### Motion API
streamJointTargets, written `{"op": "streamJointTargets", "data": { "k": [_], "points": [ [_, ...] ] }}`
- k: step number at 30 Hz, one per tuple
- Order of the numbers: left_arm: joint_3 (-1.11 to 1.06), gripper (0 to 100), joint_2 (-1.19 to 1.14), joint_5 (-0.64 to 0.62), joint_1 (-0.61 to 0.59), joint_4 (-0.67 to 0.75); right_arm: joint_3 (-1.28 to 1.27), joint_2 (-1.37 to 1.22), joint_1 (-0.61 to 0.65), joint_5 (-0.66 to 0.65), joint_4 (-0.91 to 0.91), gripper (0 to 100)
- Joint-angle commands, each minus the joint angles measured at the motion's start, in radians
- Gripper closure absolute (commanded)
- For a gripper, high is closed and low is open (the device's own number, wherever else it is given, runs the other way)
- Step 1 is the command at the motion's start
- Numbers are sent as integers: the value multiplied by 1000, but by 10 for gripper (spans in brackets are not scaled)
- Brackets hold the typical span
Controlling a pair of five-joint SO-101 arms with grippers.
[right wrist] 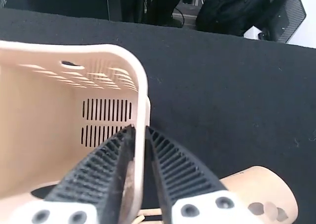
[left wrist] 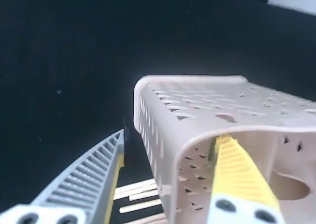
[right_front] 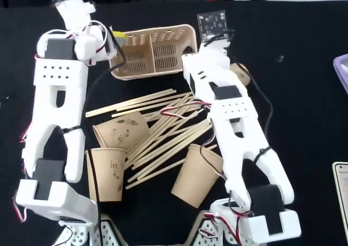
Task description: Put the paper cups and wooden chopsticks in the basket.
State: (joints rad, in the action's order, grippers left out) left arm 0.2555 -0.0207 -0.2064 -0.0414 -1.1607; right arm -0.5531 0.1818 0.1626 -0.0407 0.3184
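The left gripper straddled a wall of the beige basket, yellow finger inside, grey finger outside and apart from it; wooden chopsticks lay on the black table beside it

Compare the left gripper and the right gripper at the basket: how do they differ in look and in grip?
1. The left gripper has one yellow finger and one grey finger; the right gripper has two black fingers.
2. The left gripper is open wide, straddling a wall of the basket; the right gripper is pinched shut on another wall's edge.
Shared: each has one finger inside the basket and one outside.
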Motion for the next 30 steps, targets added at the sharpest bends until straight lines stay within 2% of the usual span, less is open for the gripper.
{"op": "streamJointTargets", "data": {
  "k": [1,6,10,11,17,24,30],
  "points": [
    [-19,712,6,8,-10,20,76,-5,20,9,20,988],
    [-28,743,6,8,-8,-31,82,-15,21,9,20,988],
    [-35,957,-5,9,-8,-41,79,-15,21,9,18,988],
    [-36,978,-5,9,-10,-41,79,-15,21,9,21,988],
    [13,970,12,-54,-7,-55,87,-2,57,11,74,988],
    [130,970,0,-17,-15,-313,166,39,68,11,345,988],
    [191,970,-15,15,-16,-462,182,85,72,15,436,988]
  ]
}}
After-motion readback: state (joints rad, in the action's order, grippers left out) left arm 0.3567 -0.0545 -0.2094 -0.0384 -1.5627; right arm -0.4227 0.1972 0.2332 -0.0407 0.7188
